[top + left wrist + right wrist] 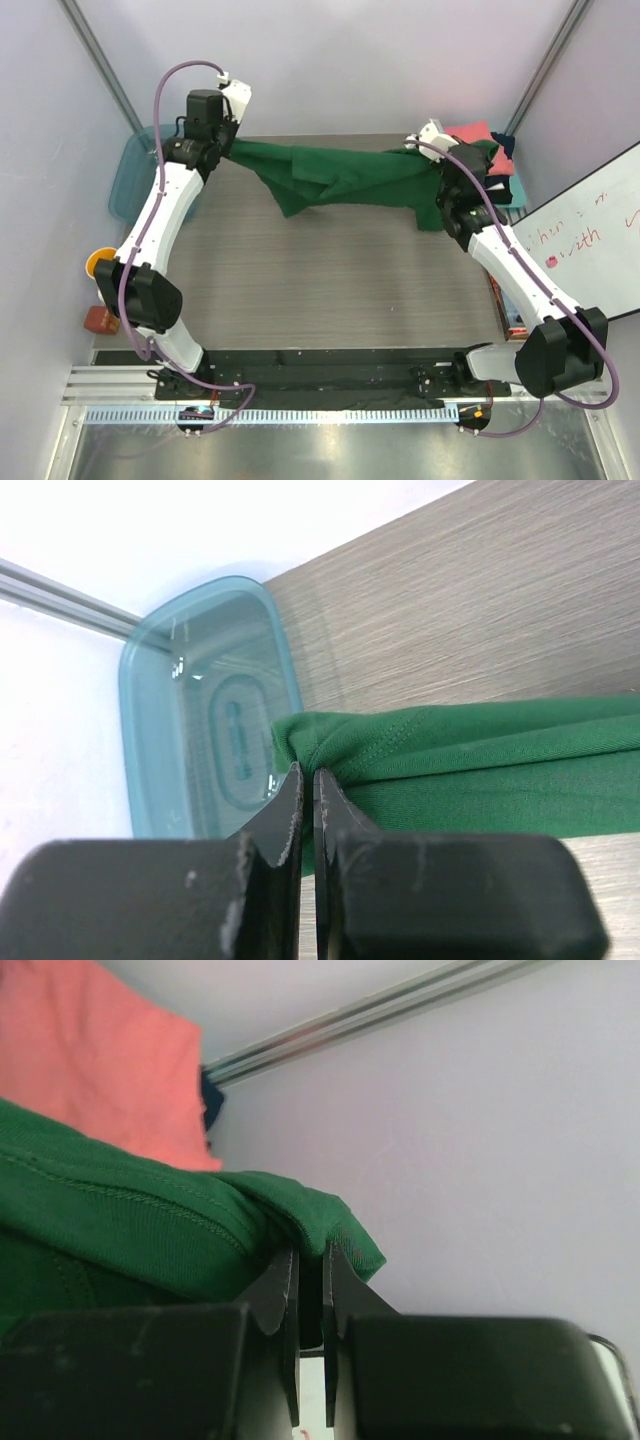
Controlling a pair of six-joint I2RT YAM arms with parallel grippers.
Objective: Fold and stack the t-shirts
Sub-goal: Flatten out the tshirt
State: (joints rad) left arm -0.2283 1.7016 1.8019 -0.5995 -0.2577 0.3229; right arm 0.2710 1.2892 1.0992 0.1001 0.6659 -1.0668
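A dark green t-shirt (340, 180) hangs stretched in the air between my two grippers at the far side of the table. My left gripper (226, 148) is shut on its left end, seen in the left wrist view (306, 772) pinching the hemmed cloth (470, 760). My right gripper (448, 165) is shut on its right end, seen in the right wrist view (312, 1250) with cloth (120, 1220) bunched over the fingertips. A pile of folded shirts sits at the far right: a coral-pink one (470, 132) on top, dark ones (505, 190) below, on a teal plastic tray.
A translucent teal plastic tub (135, 175) stands at the far left by the wall; it also shows in the left wrist view (205, 700). A whiteboard (590, 235) leans at the right. An orange cup (98, 262) and a red-brown object (100, 320) lie left of the table.
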